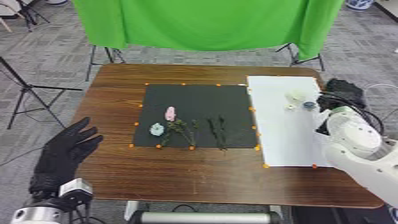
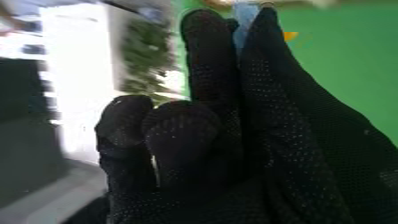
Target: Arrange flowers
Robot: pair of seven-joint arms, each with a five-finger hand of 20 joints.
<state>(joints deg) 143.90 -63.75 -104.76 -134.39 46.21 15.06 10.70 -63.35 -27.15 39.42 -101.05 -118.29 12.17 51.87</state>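
The right hand (image 1: 342, 92) is at the table's right edge, beside the white sheet. In the right wrist view the right hand (image 2: 213, 130) has its fingertips close together on a light blue thing (image 2: 246, 24); what it is I cannot tell. Near that hand on the white sheet are a pale round thing (image 1: 298, 94), a small white flower (image 1: 290, 107) and a small dark blue thing (image 1: 309, 105). On the black mat lie a pink flower (image 1: 170, 114), a pale blue flower (image 1: 157, 130) and thin green stems (image 1: 213, 131). The left hand (image 1: 67, 150) is open over the left edge.
The black mat (image 1: 191, 97) lies mid-table and the white sheet (image 1: 284, 145) to its right, both with orange markers along their edges. Brown table (image 1: 204, 175) surrounds them. A green cloth (image 1: 204, 22) hangs behind, with tripod stands (image 1: 31, 87) around the table.
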